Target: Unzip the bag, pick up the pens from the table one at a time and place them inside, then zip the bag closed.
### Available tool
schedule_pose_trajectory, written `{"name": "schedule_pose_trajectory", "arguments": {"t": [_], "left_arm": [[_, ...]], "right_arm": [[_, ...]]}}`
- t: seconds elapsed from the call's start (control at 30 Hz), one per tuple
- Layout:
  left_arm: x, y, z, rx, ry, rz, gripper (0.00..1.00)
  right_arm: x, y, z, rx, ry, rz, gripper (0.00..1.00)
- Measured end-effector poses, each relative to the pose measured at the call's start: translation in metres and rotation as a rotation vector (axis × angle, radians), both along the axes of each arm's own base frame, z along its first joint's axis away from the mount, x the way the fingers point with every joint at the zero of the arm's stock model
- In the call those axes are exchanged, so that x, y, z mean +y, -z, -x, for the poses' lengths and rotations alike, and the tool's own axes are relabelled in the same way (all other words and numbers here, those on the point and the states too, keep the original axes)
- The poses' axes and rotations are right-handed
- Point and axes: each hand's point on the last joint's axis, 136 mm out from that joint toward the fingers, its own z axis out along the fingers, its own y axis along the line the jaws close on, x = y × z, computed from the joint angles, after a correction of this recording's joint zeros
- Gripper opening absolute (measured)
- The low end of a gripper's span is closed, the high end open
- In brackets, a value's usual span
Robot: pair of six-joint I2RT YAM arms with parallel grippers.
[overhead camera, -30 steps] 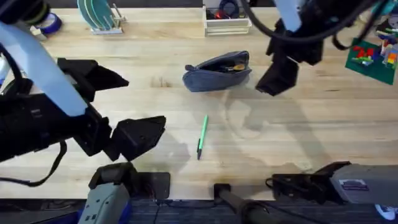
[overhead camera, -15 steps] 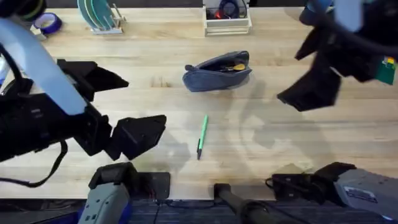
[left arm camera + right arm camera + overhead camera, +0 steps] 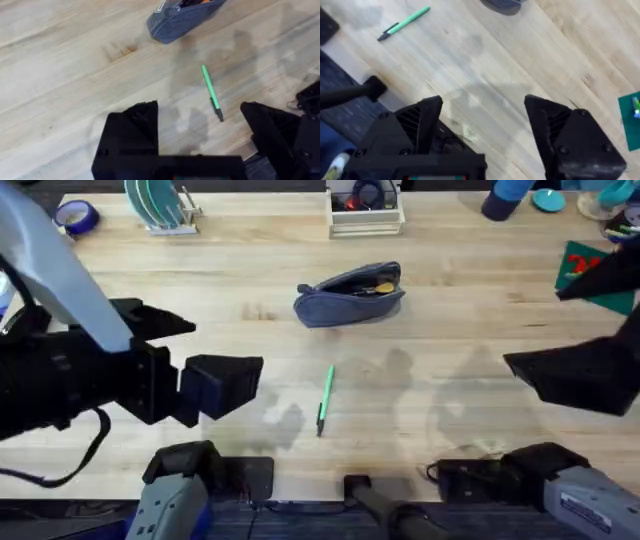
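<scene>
- Left claw (image 3: 200, 145): standing spread wide above the bench (image 3: 480, 330), its two black fingers (image 3: 131, 131) well apart, gripping nothing and touching nothing; in the overhead view it is hanging large and dark at about 9 o'clock (image 3: 200, 365).
- Right claw (image 3: 482, 125): likewise released, with a broad gap between its black angular fingers (image 3: 420, 120), holding nothing; bare wood is showing through the gap. In the overhead view it is appearing as a dark wedge at about 3 o'clock (image 3: 580, 375).
- Bag (image 3: 350, 295): an oblong grey-blue fabric pouch with rounded ends, lying on the bench at about 12 o'clock from the centre. Its zipper is standing open along the top, and dark and orange-yellow contents are showing in the opening. It is also appearing in the left wrist view (image 3: 182, 17).
- Pen (image 3: 324, 400): a slim, bright green stick with a dark tip, lying flat on the bare wood near the centre, at about 6 o'clock from the bag and clearly apart from it, between the two claws and touched by neither (image 3: 211, 92) (image 3: 404, 23).
- Bench: pale wooden planks with visible grain and a smooth surface.
</scene>
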Motion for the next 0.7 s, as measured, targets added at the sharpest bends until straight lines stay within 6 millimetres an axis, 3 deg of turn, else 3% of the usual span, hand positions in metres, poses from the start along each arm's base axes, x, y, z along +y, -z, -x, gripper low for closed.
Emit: {"name": "schedule_pose_trajectory", "arguments": {"t": [0.5, 0.7], "left_arm": [[0.003, 0.004, 0.001, 0.068, -0.105, 0.04, 0.998], [-0.008, 0.014, -0.004, 0.166, -0.055, 0.048, 0.997]], "right_arm": [[-0.008, 0.002, -0.001, -0.044, 0.048, -0.01, 0.998], [-0.008, 0.002, -0.001, -0.043, 0.048, -0.01, 0.998]]}}
